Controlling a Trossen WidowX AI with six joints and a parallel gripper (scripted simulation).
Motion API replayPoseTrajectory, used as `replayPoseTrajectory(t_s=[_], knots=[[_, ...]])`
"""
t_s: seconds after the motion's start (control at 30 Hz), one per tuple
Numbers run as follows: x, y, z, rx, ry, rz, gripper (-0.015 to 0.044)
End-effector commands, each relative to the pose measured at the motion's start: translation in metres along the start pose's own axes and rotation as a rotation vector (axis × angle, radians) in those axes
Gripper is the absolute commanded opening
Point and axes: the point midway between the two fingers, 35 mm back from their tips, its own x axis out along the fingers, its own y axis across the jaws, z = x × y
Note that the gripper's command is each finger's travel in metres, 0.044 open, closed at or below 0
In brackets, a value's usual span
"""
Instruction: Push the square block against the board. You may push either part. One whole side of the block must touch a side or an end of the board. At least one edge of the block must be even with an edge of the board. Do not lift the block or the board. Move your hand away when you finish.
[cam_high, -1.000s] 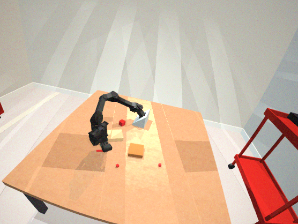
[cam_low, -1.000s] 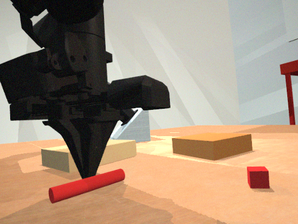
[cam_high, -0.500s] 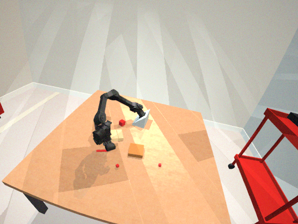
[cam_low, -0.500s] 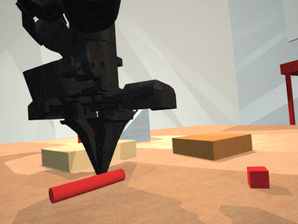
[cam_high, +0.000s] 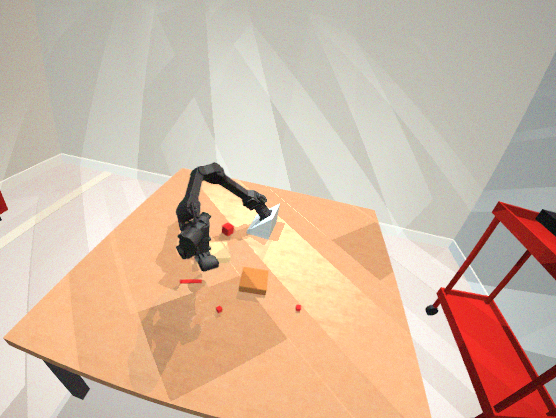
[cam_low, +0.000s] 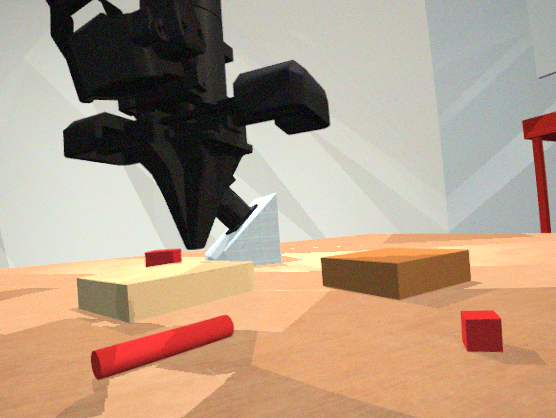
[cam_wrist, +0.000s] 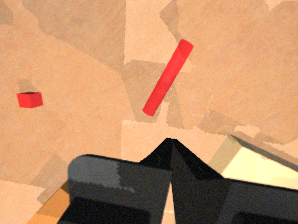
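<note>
1. Square block, read by me as the orange block (cam_high: 253, 281) (cam_low: 395, 272) (cam_wrist: 49, 211): lying flat on the table (cam_high: 350, 350) (cam_low: 300, 370) (cam_wrist: 90, 55), upper face bare.
2. Board, read by me as the pale yellow piece (cam_high: 220, 253) (cam_low: 192, 291) (cam_wrist: 262, 167): also flat on the table, partly covered by the arm in the top view. I cannot confirm its full outline.
3. Contact: none between the two. I see table surface between them, so the required side contact is not met.
4. Gripper (cam_high: 205, 259) (cam_low: 195, 245) (cam_wrist: 170, 143): closed, fingertips together and pointing down, nothing held. In the exterior view the tips show above the board's upper face; I cannot tell the exact clearance.
5. Black arm (cam_high: 212, 173) (cam_low: 185, 45): mounted on a pale blue wedge (cam_high: 266, 231) (cam_low: 262, 246), bending over toward the board.
6. Red cylinder (cam_high: 191, 281) (cam_low: 162, 346) (cam_wrist: 167, 78): on its side near the board, not touching it.
7. Small red cube (cam_high: 219, 309) (cam_low: 481, 332) (cam_wrist: 30, 100): on the table, apart from both pieces. A second small red piece (cam_high: 298, 308) lies farther off.
8. Larger red block (cam_high: 228, 229) (cam_low: 163, 258): between board and wedge.
9. Red cart (cam_high: 480, 325) (cam_low: 541, 185): standing beyond the table.
</note>
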Motion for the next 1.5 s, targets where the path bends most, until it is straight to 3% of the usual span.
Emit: replayPoseTrajectory(t_s=[0.0, 1.47], knots=[[-0.006, -0.003, 0.0, 0.005, 0.004, -0.008, 0.0], [-0.01, 0.1, -0.147, -1.359, 0.011, 0.046, 0.0]])
